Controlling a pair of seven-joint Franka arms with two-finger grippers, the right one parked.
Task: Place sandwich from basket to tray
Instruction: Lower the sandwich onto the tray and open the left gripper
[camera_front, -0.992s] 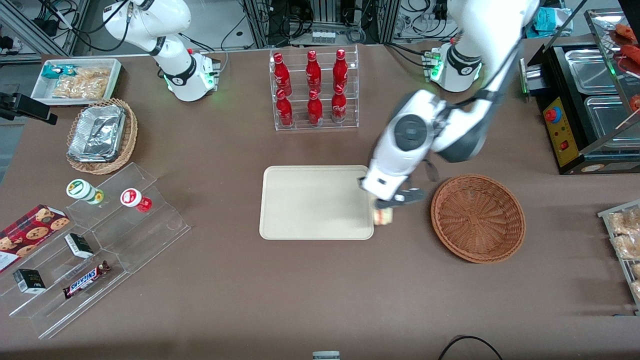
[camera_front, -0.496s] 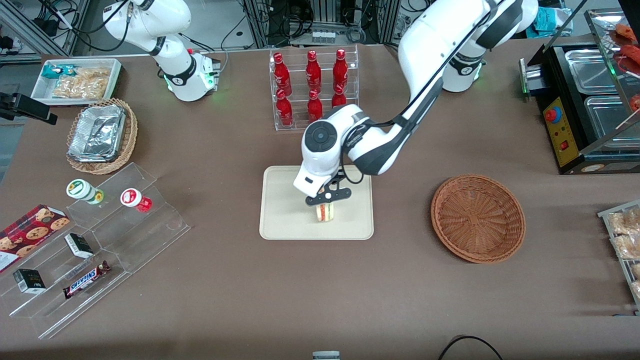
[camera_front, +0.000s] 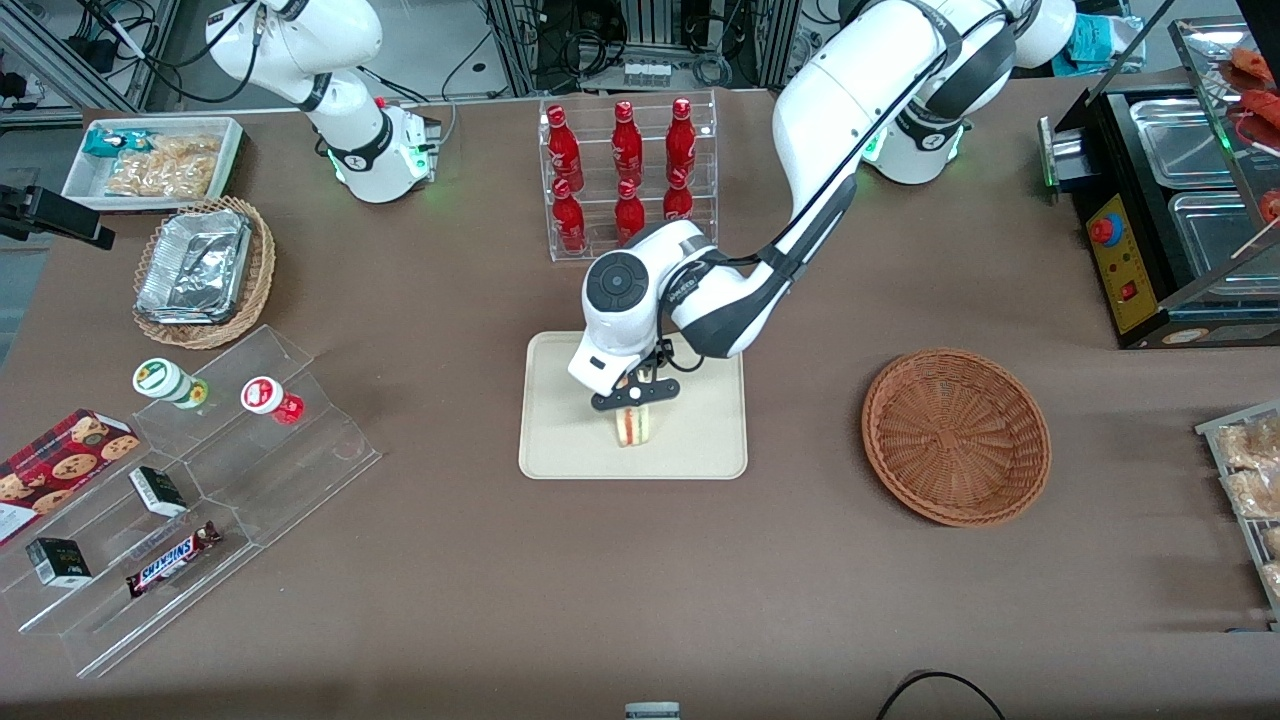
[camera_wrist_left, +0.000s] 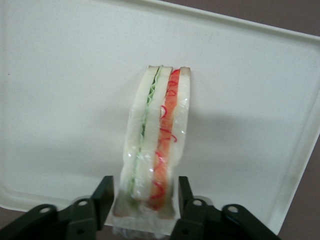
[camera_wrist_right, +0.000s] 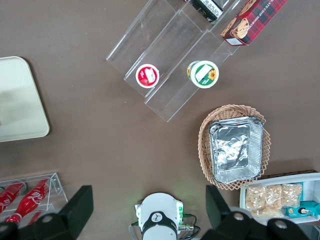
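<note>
The sandwich (camera_front: 630, 427) is a clear-wrapped white wedge with red and green filling. It stands upright over the cream tray (camera_front: 560, 440), in the part of the tray nearer the front camera. The left gripper (camera_front: 628, 398) is directly above it, open around its wide wrapped end. In the left wrist view the sandwich (camera_wrist_left: 155, 145) is loose between the two open black fingers (camera_wrist_left: 102, 197), its narrow end toward the tray (camera_wrist_left: 60, 110). I cannot tell whether it touches the tray. The round reddish-brown basket (camera_front: 955, 435) is empty, toward the working arm's end.
A clear rack of red bottles (camera_front: 628, 175) stands farther from the front camera than the tray. Clear stepped shelves (camera_front: 200, 480) with small snacks and a tan basket with foil trays (camera_front: 200, 270) lie toward the parked arm's end. A black appliance (camera_front: 1180, 200) stands at the working arm's end.
The gripper carried the sandwich from beside the tray's edge near the basket to over the tray. In the last half second it shifted only a little toward the parked arm's end.
</note>
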